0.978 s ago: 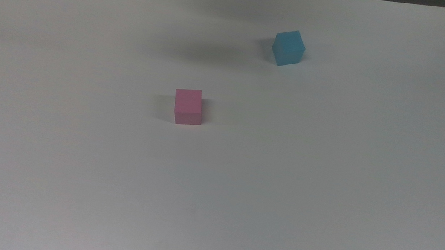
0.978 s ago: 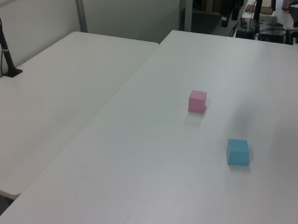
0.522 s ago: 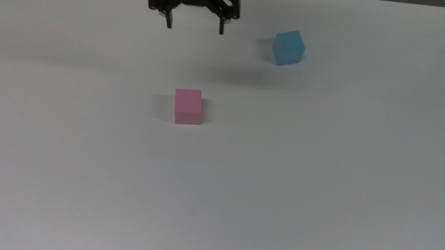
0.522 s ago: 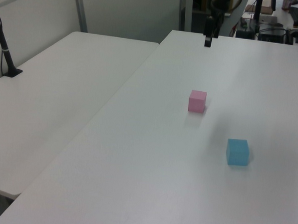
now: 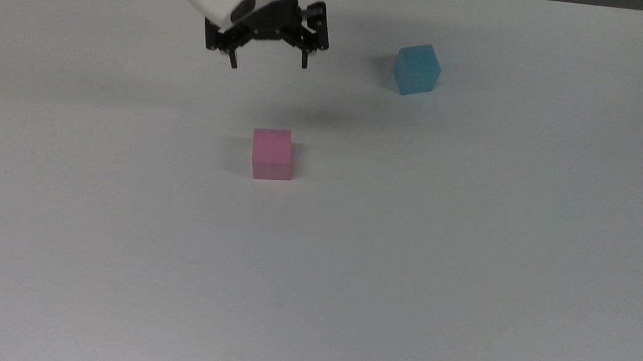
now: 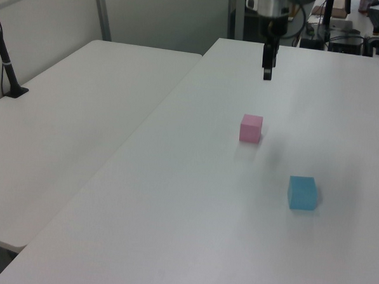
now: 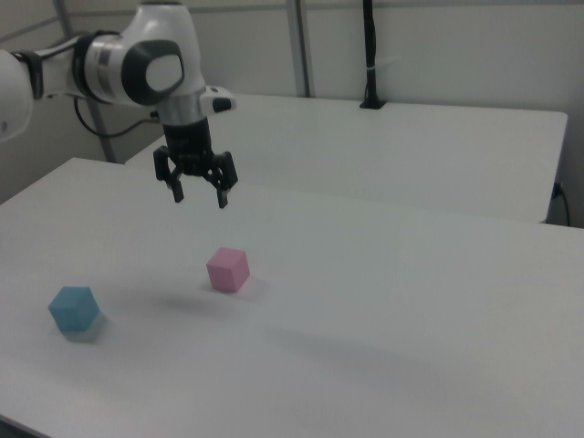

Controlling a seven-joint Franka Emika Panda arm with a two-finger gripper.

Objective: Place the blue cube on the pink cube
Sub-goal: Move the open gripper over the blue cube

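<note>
White surface (image 5: pixel 473 256) otherwise bare. Pincer (image 5: pixel 267 64) now lower and further in than half a second ago, spread wide, holding nothing. Blue cube (image 5: pixel 416 69) untouched at 3 o'clock of it in top view; pink cube (image 5: pixel 271 153) at 6 o'clock. Grasp not yet begun.

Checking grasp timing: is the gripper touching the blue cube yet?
Apart. In the top view the open gripper hangs well to the left of the blue cube, bare table between.
</note>
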